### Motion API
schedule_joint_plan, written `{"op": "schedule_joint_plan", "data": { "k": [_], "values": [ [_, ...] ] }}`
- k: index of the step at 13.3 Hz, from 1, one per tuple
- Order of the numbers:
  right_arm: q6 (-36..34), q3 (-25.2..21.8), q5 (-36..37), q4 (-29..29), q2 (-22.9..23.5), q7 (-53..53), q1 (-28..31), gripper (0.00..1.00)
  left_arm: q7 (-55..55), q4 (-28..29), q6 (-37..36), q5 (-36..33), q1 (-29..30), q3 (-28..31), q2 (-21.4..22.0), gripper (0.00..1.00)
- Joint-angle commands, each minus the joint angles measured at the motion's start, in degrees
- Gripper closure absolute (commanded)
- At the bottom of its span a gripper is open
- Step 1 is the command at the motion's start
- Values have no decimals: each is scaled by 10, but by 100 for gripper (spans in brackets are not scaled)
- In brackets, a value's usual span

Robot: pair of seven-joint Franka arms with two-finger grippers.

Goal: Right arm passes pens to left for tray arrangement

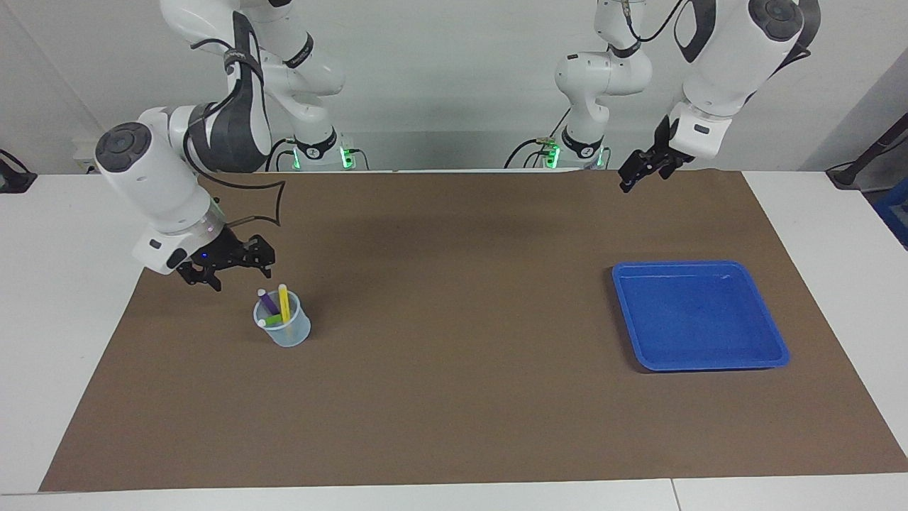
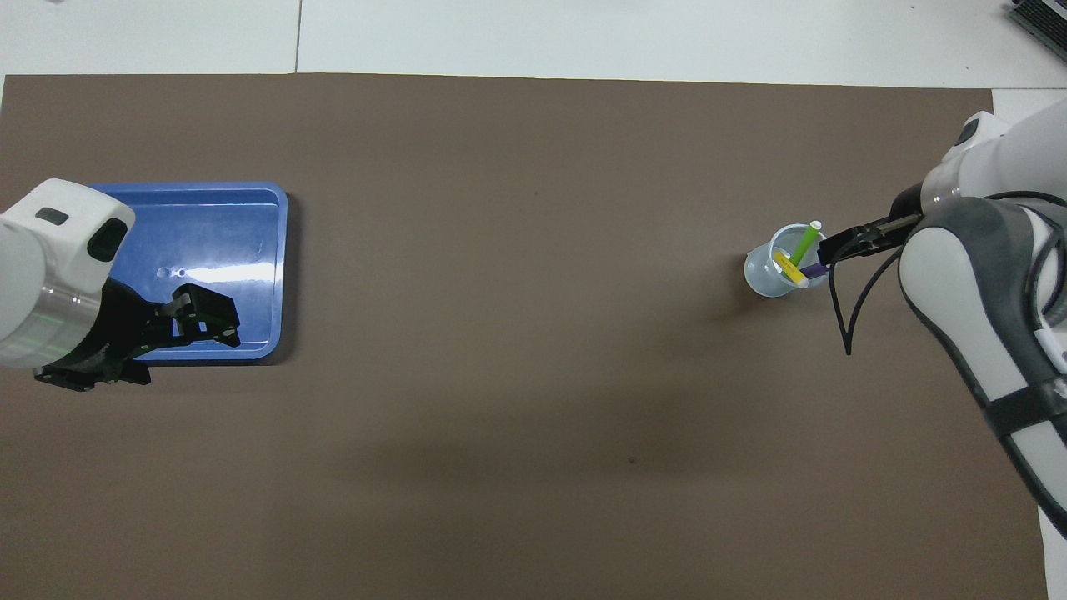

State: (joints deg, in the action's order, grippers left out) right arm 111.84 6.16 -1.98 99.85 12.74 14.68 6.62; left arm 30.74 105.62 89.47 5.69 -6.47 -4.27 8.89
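Note:
Three pens, purple [image 1: 268,302], yellow [image 1: 284,301] and green [image 1: 272,321], stand slanted in a small translucent cup [image 1: 287,332] toward the right arm's end of the table. My right gripper [image 1: 240,278], blue light on, hangs open and empty well above the mat beside the cup, on the robots' side of it. From overhead its fingertip [image 2: 834,250] sits at the cup's [image 2: 763,275] rim by the purple pen [image 2: 815,269]. The blue tray [image 1: 699,319] lies empty toward the left arm's end. My left gripper [image 1: 636,177] is open and empty, high over the tray.
A brown mat [image 1: 454,355] covers most of the white table. The overhead view shows the left gripper [image 2: 192,360] overlapping the tray's [image 2: 208,233] edge nearest the robots. A black cable [image 2: 846,325] loops from the right wrist beside the cup.

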Motion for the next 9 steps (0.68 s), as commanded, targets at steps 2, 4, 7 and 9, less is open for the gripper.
{"op": "schedule_joint_plan", "data": {
  "k": [2, 4, 7, 9],
  "values": [
    [47, 3, -3, 5, 22, -39, -11, 0, 87, 47, 27, 9, -46, 5, 32, 0],
    [57, 3, -3, 32, 14, -43, -9, 2, 134, 68, 36, 9, -75, 5, 45, 0],
    [52, 2, -3, 46, 7, -43, -2, 11, 154, 69, 37, 9, -102, 4, 46, 0],
    [47, 1, -2, 47, 7, -44, 1, 20, 181, 70, 30, 9, -125, 5, 47, 0]
  ]
}}
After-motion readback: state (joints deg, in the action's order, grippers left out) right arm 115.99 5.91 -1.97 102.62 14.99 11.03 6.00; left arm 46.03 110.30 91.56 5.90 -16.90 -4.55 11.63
